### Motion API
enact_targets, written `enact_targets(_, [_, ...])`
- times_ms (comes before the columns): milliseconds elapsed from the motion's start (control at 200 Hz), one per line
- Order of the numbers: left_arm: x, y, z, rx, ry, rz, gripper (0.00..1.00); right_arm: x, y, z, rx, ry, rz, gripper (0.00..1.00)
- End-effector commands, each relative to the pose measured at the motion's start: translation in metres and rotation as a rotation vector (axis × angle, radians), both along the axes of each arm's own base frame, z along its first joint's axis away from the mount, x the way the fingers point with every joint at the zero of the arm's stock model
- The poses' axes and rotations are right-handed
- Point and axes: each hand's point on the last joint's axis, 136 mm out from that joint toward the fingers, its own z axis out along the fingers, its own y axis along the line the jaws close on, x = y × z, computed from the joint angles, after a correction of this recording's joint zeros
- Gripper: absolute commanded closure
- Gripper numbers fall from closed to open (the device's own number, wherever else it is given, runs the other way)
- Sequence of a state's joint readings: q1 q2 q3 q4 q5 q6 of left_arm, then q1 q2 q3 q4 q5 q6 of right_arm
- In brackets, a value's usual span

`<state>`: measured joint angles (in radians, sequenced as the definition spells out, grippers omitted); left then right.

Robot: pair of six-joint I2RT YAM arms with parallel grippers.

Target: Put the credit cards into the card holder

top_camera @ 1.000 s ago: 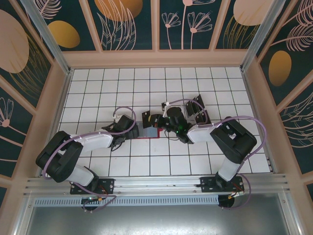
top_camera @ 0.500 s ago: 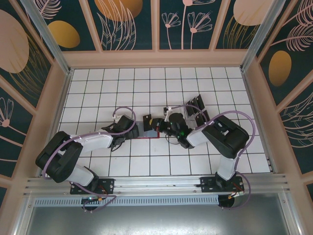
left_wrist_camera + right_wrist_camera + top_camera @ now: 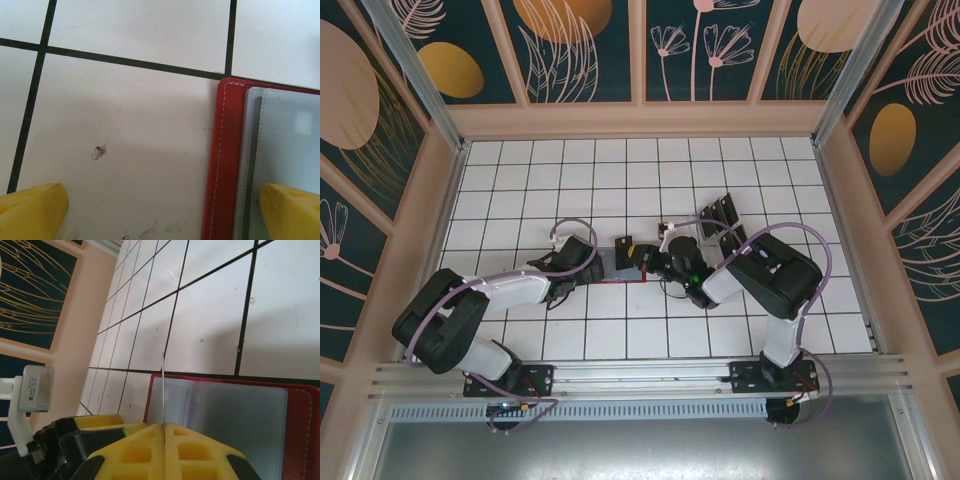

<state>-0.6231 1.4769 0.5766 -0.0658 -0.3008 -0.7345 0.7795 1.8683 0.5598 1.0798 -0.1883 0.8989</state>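
The red card holder (image 3: 616, 268) lies open on the tiles mid-table, its clear sleeves (image 3: 225, 405) facing up. My right gripper (image 3: 642, 258) (image 3: 164, 426) is shut on one dark credit card (image 3: 623, 246), seen edge-on (image 3: 163, 390) and upright over the holder's right half, near its far edge. My left gripper (image 3: 592, 263) (image 3: 160, 215) stands wide open at the holder's left edge (image 3: 227, 165). One of its yellow fingertips (image 3: 292, 210) sits over the clear sleeve and the other (image 3: 30, 215) over bare tile. More dark cards (image 3: 718, 214) stand behind the right arm.
The other cards lean in a clear rack (image 3: 730, 238) just right of the right wrist. A yellow finger of the left arm (image 3: 97, 421) and a white camera block (image 3: 35, 390) are close at the lower left of the right wrist view. Peach walls (image 3: 430, 220) ring the tiled floor.
The right gripper has lowered the card a little over the holder, and the right elbow has swung in. The left arm has held still.
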Motion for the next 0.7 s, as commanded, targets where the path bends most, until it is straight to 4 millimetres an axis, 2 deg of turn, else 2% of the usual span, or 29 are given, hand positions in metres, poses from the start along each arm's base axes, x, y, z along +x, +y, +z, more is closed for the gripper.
enact_targets(0, [-0.029,0.023,-0.03,0.091,0.127,0.009,0.01,0.004,-0.001,0.0,0.022,-0.019,-0.027,1.0])
enact_targets(375, [-0.031,0.023,-0.032,0.091,0.131,0.008,0.01,0.003,0.007,-0.009,0.05,0.001,-0.016,1.0])
enact_targets(696, [-0.032,0.023,-0.032,0.09,0.133,0.004,0.02,0.001,0.012,-0.009,0.078,0.013,-0.005,1.0])
